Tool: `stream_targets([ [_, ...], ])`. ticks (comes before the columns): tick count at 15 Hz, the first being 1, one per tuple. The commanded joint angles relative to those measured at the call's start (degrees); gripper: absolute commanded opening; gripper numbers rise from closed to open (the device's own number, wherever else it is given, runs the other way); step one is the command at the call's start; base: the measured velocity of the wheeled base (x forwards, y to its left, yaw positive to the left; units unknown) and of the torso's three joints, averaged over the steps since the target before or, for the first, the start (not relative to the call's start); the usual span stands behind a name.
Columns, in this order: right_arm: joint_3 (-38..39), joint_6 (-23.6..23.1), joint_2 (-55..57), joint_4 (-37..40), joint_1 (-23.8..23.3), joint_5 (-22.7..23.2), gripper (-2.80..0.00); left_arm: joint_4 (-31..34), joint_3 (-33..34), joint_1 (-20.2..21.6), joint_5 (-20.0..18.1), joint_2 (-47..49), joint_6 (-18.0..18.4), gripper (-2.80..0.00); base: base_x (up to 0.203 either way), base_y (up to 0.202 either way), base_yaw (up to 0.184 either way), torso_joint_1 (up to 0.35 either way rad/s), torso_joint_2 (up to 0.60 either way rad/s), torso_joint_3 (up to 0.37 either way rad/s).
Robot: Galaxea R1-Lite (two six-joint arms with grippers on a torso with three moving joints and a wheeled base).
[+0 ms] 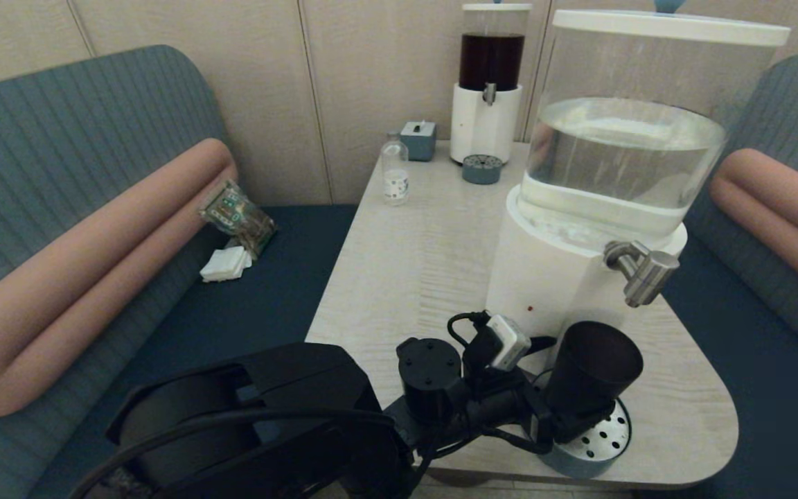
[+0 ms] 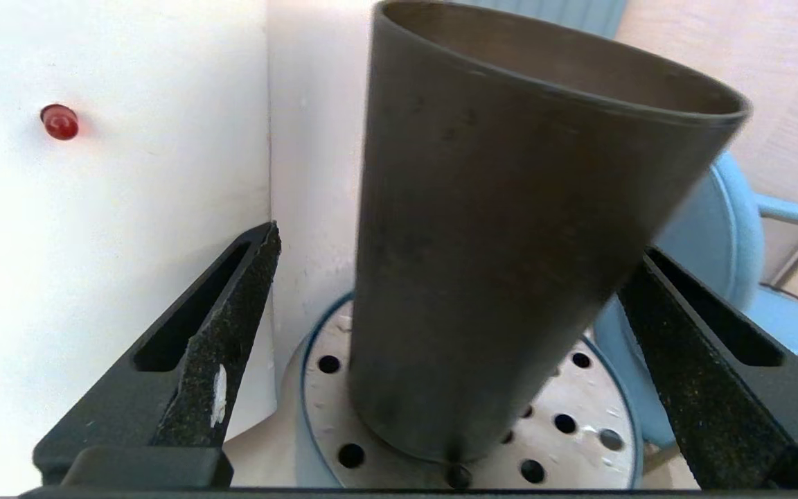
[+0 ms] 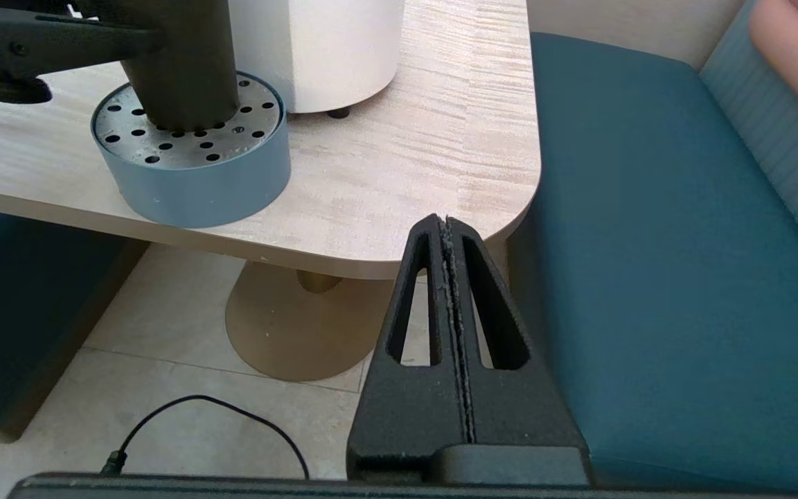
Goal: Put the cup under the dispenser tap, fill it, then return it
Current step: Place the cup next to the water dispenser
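Left end effector [image 2: 440,333]: fingers apart, straddling cup [image 2: 510,263] without touching.
Cup: on drip tray [image 2: 579,430], below dispenser tap [image 1: 641,270]; appears empty.
Remaining: filling, returning.
Right end effector [image 3: 446,225]: together, parked off worktop [image 3: 399,173].

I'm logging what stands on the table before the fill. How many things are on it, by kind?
Dispensers: 2, the water dispenser and the dark-liquid dispenser
Drip trays: 2, one under the cup, one by the far dispenser
Cups: 1, the cup, between the left pincer's open fingers
Bottles: 1, the clear bottle
Small grey boxes: 1
Total: 7
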Motion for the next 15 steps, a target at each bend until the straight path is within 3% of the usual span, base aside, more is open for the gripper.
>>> stream_targets([
  [1,0.09,-0.04,-0.06,0.0,0.02,0.04,-2.8,-0.48,-0.13,0.04,-0.04,0.24,-0.03,0.0,0.0,0.0,0.0,0.0,0.0,0.0],
  [5,0.09,-0.04,-0.06,0.0,0.02,-0.04,-2.8,-0.48,0.54,-0.04,-0.04,0.09,-0.03,0.0,0.0,0.0,0.0,0.0,0.0,0.0],
  [6,0.03,-0.04,-0.06,0.0,0.02,0.04,-2.8,-0.48,0.71,-0.01,0.04,-0.08,-0.1,-0.27,0.0,0.0,0.0,0.0,0.0,0.0],
  [7,0.09,-0.04,-0.06,0.0,0.02,-0.05,-2.8,-0.48,0.84,-0.04,0.29,-0.19,-0.12,-2.8,0.0,0.0,0.0,0.0,0.0,0.0],
  [15,0.09,-0.04,-0.06,0.0,0.02,0.04,-2.8,-0.48,1.63,-0.31,0.66,-0.99,-0.12,-2.8,0.0,0.0,0.0,0.0,0.0,0.0],
])
